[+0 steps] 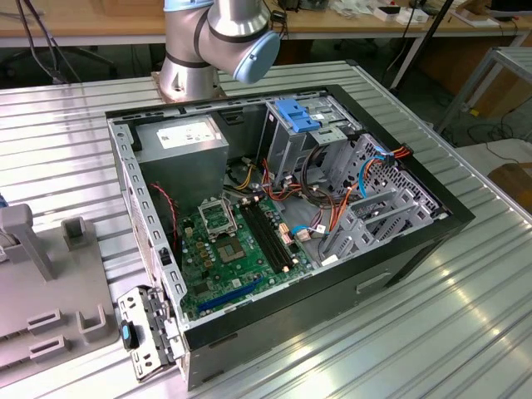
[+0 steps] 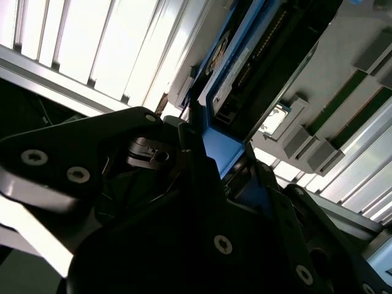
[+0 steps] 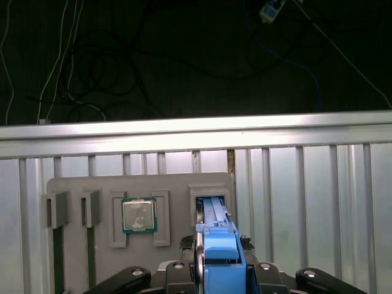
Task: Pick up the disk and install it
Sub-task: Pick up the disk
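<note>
1. Grasp status: pinching the disk by its blue side rail, with the claw pressed against both flanks of that rail in both wrist views.
2. Disk location: standing on edge in a slot of the grey fixture tray, beside a seated processor chip, on the slatted tabletop.
3. Step in hand: judging this as the pick-up, with installing not yet done. Lying open on the tabletop, close beside the tray, the computer case and its blue-topped drive cage.
4. Next move: calling, by judgement, for a straight draw along the slot walls. Keeping the disk square, avoiding binding of the rails, and holding a firm grip against the weight.
</note>
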Available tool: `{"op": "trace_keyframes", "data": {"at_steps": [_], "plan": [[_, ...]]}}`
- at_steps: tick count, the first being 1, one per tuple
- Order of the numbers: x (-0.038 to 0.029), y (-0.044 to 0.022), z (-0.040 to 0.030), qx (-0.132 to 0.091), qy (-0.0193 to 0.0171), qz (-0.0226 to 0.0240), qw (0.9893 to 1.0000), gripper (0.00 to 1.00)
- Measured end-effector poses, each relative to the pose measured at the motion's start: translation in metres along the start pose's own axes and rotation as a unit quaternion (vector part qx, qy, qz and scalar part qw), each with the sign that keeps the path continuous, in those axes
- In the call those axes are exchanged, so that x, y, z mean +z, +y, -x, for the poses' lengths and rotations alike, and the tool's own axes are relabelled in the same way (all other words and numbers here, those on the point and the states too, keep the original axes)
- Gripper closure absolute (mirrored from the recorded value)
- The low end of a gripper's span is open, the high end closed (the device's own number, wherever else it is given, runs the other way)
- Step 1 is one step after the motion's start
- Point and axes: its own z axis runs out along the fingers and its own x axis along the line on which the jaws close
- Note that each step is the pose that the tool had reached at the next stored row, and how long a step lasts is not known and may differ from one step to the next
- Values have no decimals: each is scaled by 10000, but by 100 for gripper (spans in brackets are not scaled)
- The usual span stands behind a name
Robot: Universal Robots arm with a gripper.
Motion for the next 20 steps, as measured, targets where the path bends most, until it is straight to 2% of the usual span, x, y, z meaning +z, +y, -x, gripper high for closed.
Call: {"op": "trace_keyframes", "data": {"at_steps": [2, 6, 15, 20], "plan": [[0, 0, 0, -28, 0, 0, 10000, 63], [1, 0, 0, -233, 1, 2, 9997, 63], [0, 0, 0, -236, 1, 3, 9997, 63], [0, 0, 0, -156, 1, 2, 9999, 63]]}}
